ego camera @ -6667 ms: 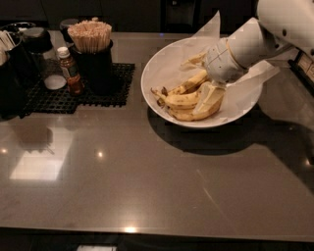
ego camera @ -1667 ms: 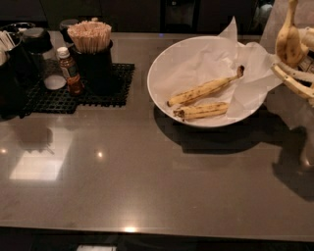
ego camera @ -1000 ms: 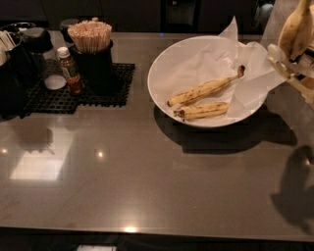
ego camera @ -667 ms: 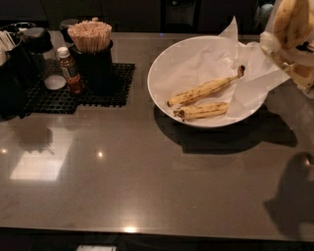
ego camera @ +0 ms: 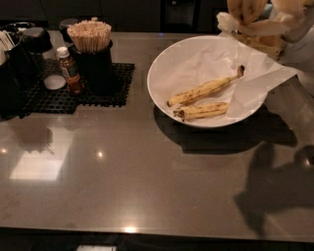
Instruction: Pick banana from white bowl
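Note:
The white bowl (ego camera: 153,73) with its crinkled paper liner stands at the back right of the table. Two slim brown-speckled bananas (ego camera: 203,89) lie in it. My gripper (ego camera: 265,27) is at the top right edge of the camera view, above and behind the bowl's far right rim. It is shut on the ripe yellow banana (ego camera: 248,9) and holds it in the air, clear of the bowl. Only the banana's lower part shows; its stem is out of view.
A black mat (ego camera: 83,93) at the back left carries a black cup of wooden sticks (ego camera: 91,37), a small brown sauce bottle (ego camera: 68,71) and dark containers (ego camera: 19,73). The liner paper (ego camera: 274,78) hangs over the bowl's right rim. The grey tabletop (ego camera: 147,186) stretches toward the front.
The gripper has lifted the banana out of the bowl, then carried it up and a little left along the right edge. The two slim bananas have stayed in the bowl.

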